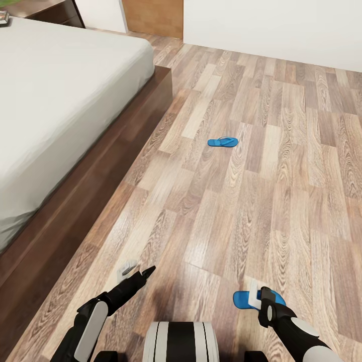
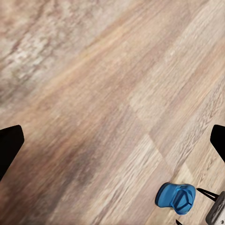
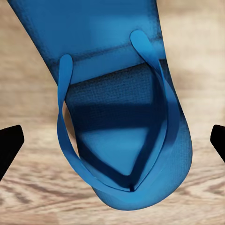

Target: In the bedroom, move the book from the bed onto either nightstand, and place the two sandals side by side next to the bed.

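Right gripper [image 1: 256, 296] open over a blue sandal [image 1: 244, 299] at lower right, left gripper [image 1: 137, 271] fingers spread and empty at lower left, second sandal [image 1: 222, 142] flat on the floor mid-frame, long axis left-right, bed [image 1: 100, 171] at left.

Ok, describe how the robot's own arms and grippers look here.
Both arms are glossy black with white shell panels, jointed and tapering toward the wrists. The left gripper ends in slim, pointed black fingers. The right gripper is a black block with a white plate. No cables or markings are visible.
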Controlling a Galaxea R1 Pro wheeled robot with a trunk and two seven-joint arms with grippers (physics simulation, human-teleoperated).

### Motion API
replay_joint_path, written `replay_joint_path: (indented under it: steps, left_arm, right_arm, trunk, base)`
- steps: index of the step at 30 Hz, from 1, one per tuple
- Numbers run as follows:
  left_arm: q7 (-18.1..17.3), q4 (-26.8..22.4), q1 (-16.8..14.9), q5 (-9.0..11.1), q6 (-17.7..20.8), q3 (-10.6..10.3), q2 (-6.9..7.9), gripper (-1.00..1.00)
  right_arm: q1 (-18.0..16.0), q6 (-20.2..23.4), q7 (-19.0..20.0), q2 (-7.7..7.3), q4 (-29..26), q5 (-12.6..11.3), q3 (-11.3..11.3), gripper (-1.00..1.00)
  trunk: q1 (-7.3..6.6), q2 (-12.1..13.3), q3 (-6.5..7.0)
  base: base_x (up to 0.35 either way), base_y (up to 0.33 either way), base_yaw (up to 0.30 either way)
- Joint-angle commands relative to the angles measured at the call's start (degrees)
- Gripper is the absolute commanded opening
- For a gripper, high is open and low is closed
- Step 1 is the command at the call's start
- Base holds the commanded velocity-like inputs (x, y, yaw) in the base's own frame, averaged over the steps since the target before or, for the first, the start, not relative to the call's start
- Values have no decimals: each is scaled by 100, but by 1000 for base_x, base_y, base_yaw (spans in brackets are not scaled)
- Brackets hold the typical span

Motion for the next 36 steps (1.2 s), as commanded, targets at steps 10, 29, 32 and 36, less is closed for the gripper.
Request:
replay_joint_path:
  steps: [10, 29, 32, 36]
  left_arm:
    - [-16, -3, -2, 30, 51, 22, -7, 100]
    - [-16, -3, -2, 23, 51, 22, -7, 100]
    - [-16, -3, -2, 22, 51, 22, -7, 100]
    - [-16, -3, -2, 22, 51, 22, -7, 100]
  right_arm:
    - [0, 30, 31, -6, -14, 41, 34, 100]
    - [0, 30, 31, -6, -14, 41, 34, 100]
    - [0, 30, 31, -6, -14, 41, 34, 100]
    - [0, 30, 31, -6, -14, 41, 34, 100]
  trunk:
    - [-1, -1, -3]
    - [25, -15, -225]
    - [25, -15, -225]
    - [25, -15, -225]
  base:
    - [0, 0, 0]
    - [0, 0, 0]
    - [0, -10, 0]
    - [0, -90, 0]
